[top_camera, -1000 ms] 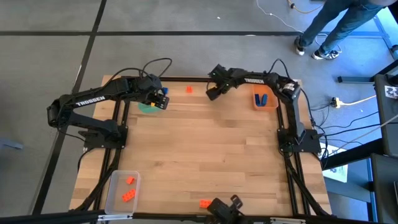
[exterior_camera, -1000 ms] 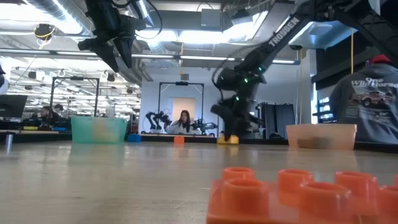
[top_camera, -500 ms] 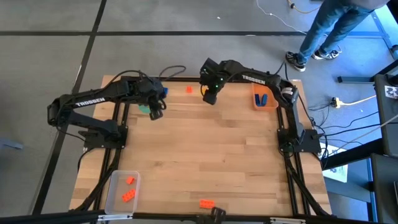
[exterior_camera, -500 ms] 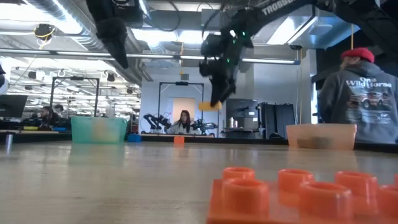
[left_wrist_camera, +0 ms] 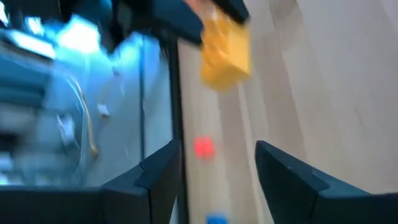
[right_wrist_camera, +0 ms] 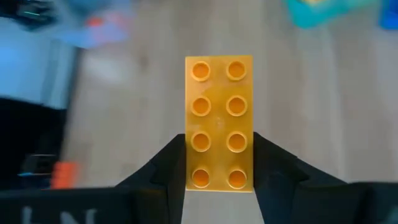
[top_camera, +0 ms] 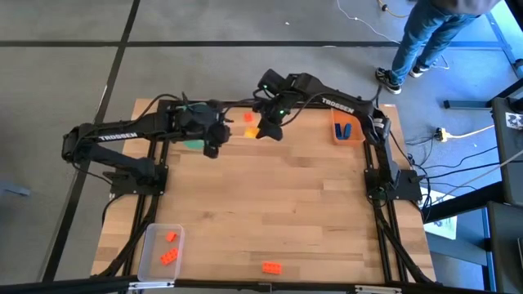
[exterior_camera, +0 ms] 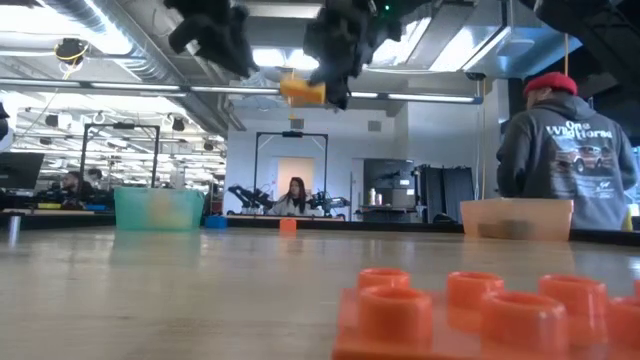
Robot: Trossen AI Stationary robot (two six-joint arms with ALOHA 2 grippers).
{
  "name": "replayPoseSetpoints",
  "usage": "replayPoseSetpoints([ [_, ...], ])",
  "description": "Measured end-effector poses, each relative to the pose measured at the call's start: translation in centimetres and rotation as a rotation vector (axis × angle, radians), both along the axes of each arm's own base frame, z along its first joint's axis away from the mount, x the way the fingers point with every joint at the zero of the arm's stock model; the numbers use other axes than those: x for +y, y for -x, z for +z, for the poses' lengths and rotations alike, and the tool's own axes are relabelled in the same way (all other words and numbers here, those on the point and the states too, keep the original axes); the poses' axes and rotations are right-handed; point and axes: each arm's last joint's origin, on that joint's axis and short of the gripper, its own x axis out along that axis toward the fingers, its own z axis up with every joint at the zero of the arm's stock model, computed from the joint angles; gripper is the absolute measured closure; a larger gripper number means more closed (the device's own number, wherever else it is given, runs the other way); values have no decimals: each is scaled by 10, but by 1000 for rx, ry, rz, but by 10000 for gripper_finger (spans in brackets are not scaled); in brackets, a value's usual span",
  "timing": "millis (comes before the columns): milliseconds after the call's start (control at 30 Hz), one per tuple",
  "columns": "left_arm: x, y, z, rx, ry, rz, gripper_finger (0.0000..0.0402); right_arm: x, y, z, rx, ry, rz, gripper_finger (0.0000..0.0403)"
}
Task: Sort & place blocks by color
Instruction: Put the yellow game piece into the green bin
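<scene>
The right wrist view shows the right claw [right_wrist_camera: 219,177] gripping the yellow block's [right_wrist_camera: 219,121] sides.

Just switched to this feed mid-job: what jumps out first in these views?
The right gripper holds a yellow brick high over the table's far edge, its fingers clamped on the brick's long sides. The left gripper hovers close beside it, fingers apart and empty. In the low view, a big orange brick fills the foreground, and a person in a red cap stands behind the orange bin.
</scene>
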Motion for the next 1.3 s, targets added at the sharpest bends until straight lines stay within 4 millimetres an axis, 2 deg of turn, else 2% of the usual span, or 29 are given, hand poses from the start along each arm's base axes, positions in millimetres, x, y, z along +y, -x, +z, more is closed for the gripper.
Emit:
replayPoseSetpoints([
  [133,-2,-5,7,-17,-115,-104,206,10,-4,10,-77,-78,79,264],
  [300,-5,-7,8,16,-195,-187,206,19,-9,15,-118,-94,116,264],
  [667,-17,-12,11,-46,-169,-341,206,20,-12,18,-150,-123,120,264],
  [967,-17,-18,13,-87,-193,-332,210,20,-12,20,-162,-152,120,264],
  [1067,-17,-21,10,-75,-189,-333,231,20,-12,20,-165,-151,120,264],
  [1267,-16,-25,6,-51,-191,-340,317,20,-12,19,-157,-161,119,264],
  [1300,-16,-25,6,-51,-192,-341,319,20,-12,20,-157,-161,118,264],
])
